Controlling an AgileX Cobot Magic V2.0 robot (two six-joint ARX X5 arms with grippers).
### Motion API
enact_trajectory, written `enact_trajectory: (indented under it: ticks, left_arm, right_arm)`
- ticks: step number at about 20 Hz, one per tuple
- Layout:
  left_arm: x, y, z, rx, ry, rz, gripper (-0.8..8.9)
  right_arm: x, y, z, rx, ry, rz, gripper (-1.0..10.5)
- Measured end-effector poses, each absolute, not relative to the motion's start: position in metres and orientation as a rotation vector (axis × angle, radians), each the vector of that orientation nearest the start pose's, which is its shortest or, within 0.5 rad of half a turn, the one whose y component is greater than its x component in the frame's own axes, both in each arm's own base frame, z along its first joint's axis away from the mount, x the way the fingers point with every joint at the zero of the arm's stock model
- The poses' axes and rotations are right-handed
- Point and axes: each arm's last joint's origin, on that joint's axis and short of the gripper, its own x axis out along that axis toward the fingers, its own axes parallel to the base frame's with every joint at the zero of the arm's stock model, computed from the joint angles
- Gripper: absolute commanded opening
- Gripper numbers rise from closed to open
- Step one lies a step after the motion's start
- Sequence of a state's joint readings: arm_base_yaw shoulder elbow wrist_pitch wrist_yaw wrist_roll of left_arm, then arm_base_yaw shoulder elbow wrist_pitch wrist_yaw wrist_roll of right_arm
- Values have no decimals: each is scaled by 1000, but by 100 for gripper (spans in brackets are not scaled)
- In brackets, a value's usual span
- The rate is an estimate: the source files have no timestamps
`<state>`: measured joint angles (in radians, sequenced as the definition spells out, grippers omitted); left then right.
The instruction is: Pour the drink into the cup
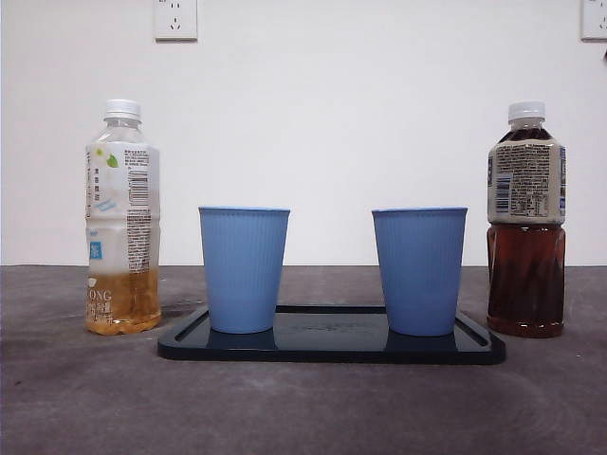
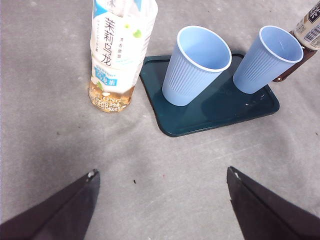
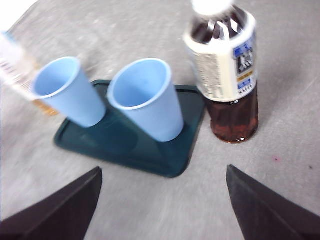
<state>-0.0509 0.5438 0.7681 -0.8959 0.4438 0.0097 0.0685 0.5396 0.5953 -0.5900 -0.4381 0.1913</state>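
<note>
Two blue ribbed cups stand upright on a dark tray (image 1: pixel 332 349): the left cup (image 1: pixel 244 268) and the right cup (image 1: pixel 419 270). Both look empty in the wrist views. A clear bottle (image 1: pixel 122 218) with a little yellow tea and a white cap stands left of the tray. A dark tea bottle (image 1: pixel 526 220) with a white cap stands right of it. My left gripper (image 2: pixel 160 200) is open above the table, short of the clear bottle (image 2: pixel 120 50). My right gripper (image 3: pixel 160 200) is open, short of the dark bottle (image 3: pixel 225 70). Neither gripper shows in the front view.
The grey table (image 1: pixel 303 408) carries the tray and both bottles. A white wall with two sockets (image 1: pixel 175 19) stands behind.
</note>
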Motion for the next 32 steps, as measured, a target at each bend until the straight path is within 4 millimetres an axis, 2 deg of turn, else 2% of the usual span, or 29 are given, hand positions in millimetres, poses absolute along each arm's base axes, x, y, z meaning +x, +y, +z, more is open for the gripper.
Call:
enact_trajectory:
  ticks: [6,11,21,32]
  left_arm:
    - [92,-17,295,-123,662,-479,409]
    - [92,-17,295,-123,662,-479,409]
    - [92,-17,295,-123,662,-479,409]
    - [92,-17,295,-123,662,-479,408]
  right_arm:
    - [135,29,216,382,471,372,398]
    - [148,40,183,357,450,299,397]
    - [188,49,160,269,383,260,397]
    - [213,54,136,233,303,251,398]
